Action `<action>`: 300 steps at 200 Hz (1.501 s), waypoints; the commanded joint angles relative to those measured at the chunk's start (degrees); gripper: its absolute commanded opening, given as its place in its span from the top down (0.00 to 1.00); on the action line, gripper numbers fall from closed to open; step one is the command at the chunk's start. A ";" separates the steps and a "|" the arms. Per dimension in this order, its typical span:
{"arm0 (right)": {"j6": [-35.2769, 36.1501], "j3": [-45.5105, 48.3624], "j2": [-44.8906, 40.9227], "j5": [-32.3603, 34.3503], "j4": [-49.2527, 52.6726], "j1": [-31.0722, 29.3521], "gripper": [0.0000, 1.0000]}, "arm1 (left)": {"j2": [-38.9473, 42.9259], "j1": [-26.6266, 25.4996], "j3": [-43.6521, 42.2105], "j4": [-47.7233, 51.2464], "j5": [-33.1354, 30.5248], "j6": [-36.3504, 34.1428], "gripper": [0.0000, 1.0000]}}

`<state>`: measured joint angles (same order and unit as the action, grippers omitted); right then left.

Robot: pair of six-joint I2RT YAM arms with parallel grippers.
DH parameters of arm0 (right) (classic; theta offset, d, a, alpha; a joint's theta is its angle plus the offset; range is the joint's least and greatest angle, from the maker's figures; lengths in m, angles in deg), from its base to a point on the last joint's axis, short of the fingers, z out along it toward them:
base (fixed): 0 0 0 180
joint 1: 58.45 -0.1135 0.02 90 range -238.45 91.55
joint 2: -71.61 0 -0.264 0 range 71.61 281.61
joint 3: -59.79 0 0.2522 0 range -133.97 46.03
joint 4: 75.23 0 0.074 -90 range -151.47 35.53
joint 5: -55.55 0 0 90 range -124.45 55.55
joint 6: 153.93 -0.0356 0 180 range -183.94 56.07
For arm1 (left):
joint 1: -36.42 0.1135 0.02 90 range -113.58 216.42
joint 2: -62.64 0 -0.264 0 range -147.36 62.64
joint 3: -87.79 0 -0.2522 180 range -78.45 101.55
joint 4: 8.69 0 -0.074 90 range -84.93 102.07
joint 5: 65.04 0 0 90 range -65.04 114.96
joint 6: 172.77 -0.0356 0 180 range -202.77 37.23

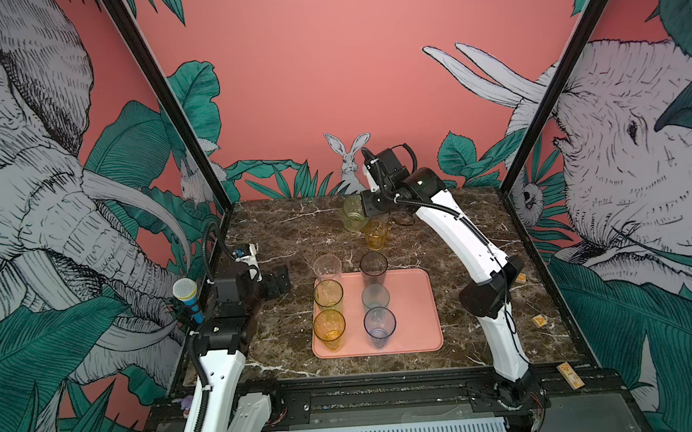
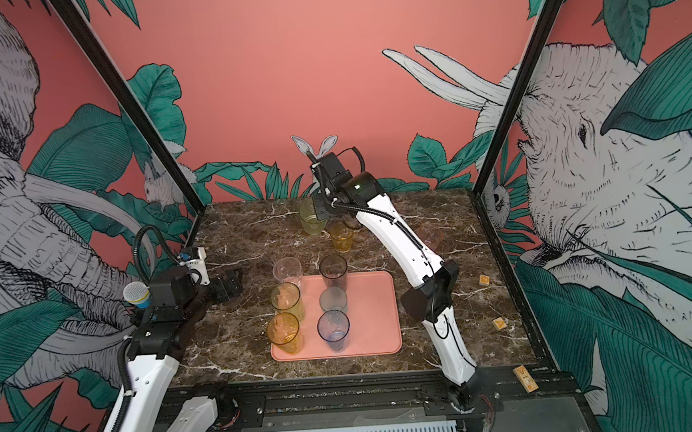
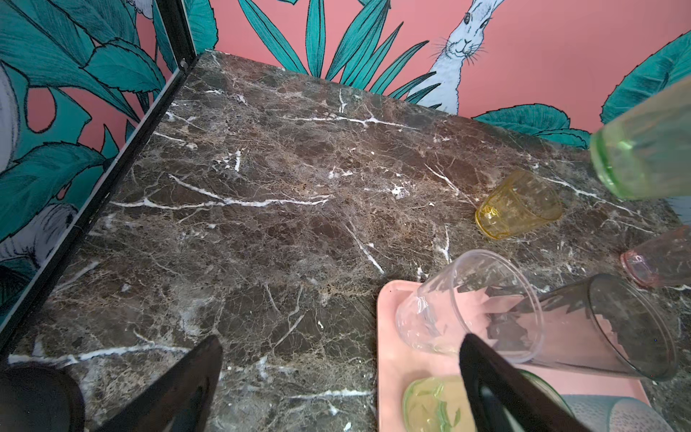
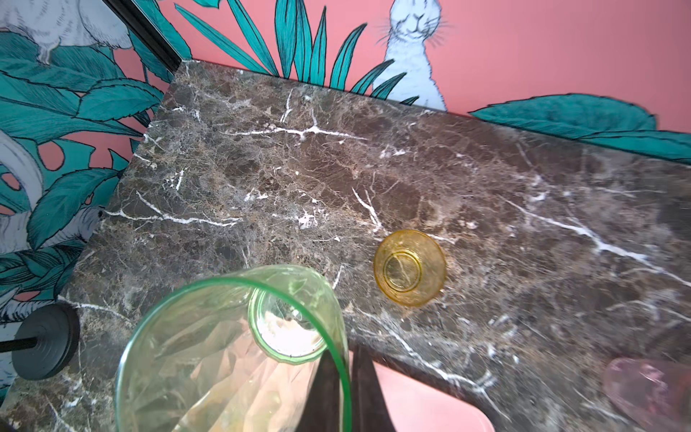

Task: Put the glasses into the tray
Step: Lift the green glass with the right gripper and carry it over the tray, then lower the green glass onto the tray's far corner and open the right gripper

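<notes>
your right fingers are pinching the rim wall of the green glass, one inside and one outside. it hangs tilted over the far side of the table, beyond the tray where six glasses stand. it looks light, thin, stiff and slick, so i'd judge a one-wall pinch lets it swing; carry it slowly and set it down upright. your right arm reaches far forward with the wrist bent down, while your left gripper sits spread wide near the tray's left side.
</notes>
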<state>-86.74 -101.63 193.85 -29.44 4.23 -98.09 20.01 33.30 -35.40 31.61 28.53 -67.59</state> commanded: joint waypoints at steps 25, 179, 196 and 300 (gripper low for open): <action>1.43 4.74 -9.38 4.52 2.88 0.13 1.00 | 0.62 -0.05 0.58 -1.32 -0.68 0.02 0.00; 0.65 40.30 -34.66 9.78 -4.99 4.54 1.00 | 0.54 -0.05 -0.86 -3.61 -0.82 1.16 0.00; -0.42 46.16 -37.13 8.93 -7.24 5.07 1.00 | 0.69 -0.02 -0.86 -3.52 -1.27 1.17 0.00; -4.51 71.86 -42.03 6.09 -20.34 5.82 1.00 | 1.66 -0.09 -2.04 -3.71 -2.36 2.22 0.01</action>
<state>-89.26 -32.52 153.32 -22.68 -9.94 -92.52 20.42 33.30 -36.03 28.97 26.83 -66.65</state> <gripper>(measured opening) 0.065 0.993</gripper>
